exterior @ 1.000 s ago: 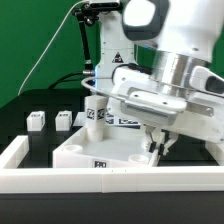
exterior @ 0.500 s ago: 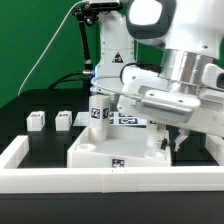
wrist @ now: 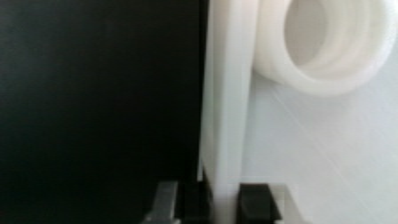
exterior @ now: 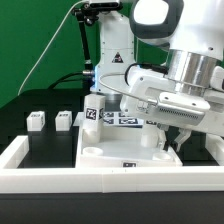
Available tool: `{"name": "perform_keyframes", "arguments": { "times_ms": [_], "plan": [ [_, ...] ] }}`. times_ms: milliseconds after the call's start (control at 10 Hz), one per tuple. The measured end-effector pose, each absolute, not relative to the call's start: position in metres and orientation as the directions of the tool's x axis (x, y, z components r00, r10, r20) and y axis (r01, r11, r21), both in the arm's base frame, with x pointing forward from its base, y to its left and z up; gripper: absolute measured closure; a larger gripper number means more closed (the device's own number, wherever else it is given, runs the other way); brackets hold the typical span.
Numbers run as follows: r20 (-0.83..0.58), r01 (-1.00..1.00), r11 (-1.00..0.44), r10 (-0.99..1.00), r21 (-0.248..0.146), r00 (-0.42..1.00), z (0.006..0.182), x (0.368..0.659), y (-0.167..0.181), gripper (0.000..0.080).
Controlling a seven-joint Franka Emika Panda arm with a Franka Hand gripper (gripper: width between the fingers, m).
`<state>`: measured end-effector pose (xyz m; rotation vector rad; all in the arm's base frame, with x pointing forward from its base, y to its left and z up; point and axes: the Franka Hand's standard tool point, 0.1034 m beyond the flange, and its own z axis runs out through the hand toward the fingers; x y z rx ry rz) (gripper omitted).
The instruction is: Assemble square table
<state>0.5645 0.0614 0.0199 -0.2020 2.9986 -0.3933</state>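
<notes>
Currently, arm: the white arm (exterior: 185, 70) comes down from the upper part of the exterior view's right, its wrist tipped forward toward the wall (exterior: 100, 182).
Gripper: the gripper (exterior: 172, 143) points down just behind the wall's front run, toward that run's end at the exterior view's right.
Grip: the fingers (wrist: 173, 200) are closed narrow on the rim (wrist: 228, 120) of the top, one dark pad on each face of it.
Top, place: the top (exterior: 115, 150) lies flat on the black worktop (exterior: 55, 145), just behind the wall's front run.
Top, look: white and square with a raised rim; a small tag (exterior: 127, 164) sits on the side facing the wall, and a round socket (wrist: 338, 50) sits inside, beside the gripped rim.
Legs: one leg (exterior: 37, 120) and a second leg (exterior: 64, 119) stand side by side farther behind the wall, near its side run; a third leg (exterior: 92, 112), tagged, stands upright in a corner of the top.
Marker board: the marker board (exterior: 128, 120) lies flat, farthest back from the wall.
</notes>
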Motion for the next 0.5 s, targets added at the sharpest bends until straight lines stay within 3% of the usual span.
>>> {"name": "perform_keyframes", "arguments": {
  "times_ms": [200, 300, 500],
  "plan": [
    [-0.082, -0.125, 0.957, -0.151, -0.263, -0.985, 0.02, 0.562, 0.07, 0.0741],
    [-0.092, -0.125, 0.97, -0.147, -0.207, -0.985, 0.02, 0.564, 0.062, 0.0741],
    [-0.096, -0.105, 0.983, -0.121, -0.152, -0.988, 0.02, 0.566, 0.044, 0.0741]
  ]
}}
